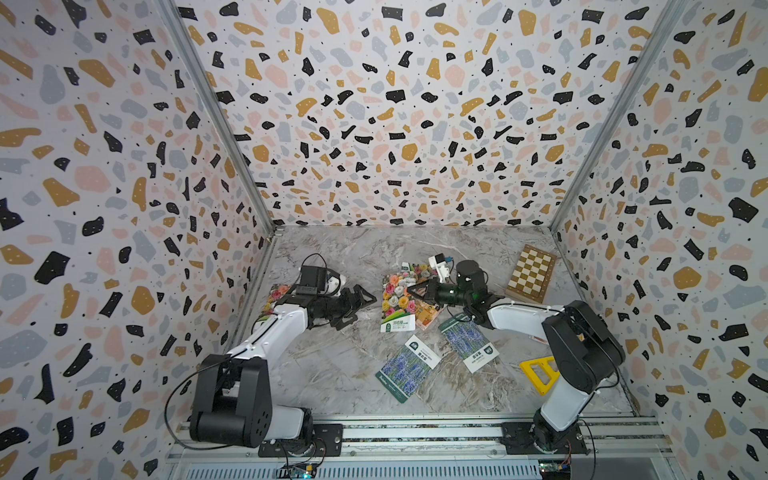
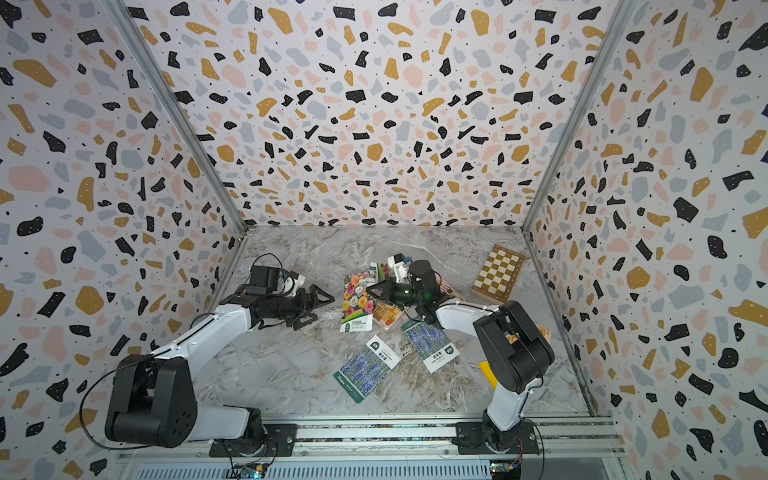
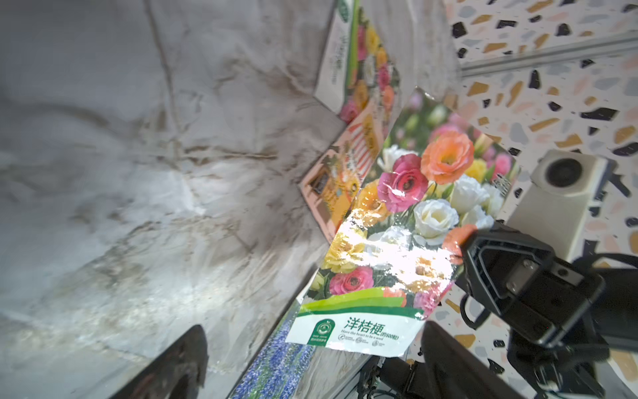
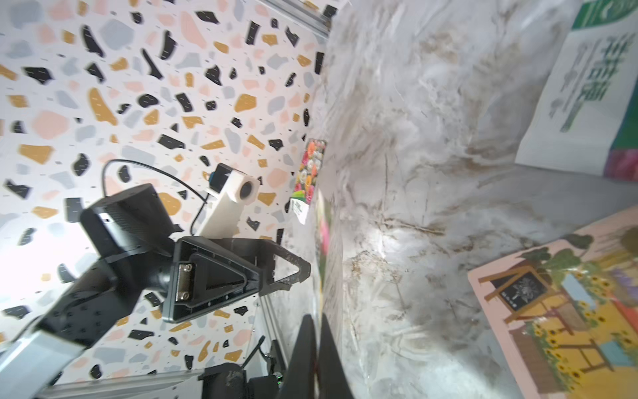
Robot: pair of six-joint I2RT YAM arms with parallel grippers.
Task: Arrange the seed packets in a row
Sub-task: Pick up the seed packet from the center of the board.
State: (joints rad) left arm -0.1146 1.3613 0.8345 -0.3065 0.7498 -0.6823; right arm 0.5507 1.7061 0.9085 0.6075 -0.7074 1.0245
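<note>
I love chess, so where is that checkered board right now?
In both top views the checkerboard lies flat in the far right corner of the table, close to the right wall, just past the right arm.

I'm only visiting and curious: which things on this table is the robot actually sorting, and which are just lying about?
Job: raised flower-photo seed packet; second flower-photo packet beyond it; third flower-photo packet by the side wall; shop-awning packet; two lavender packets.
Lying about: wooden checkerboard; yellow triangular frame.
</note>
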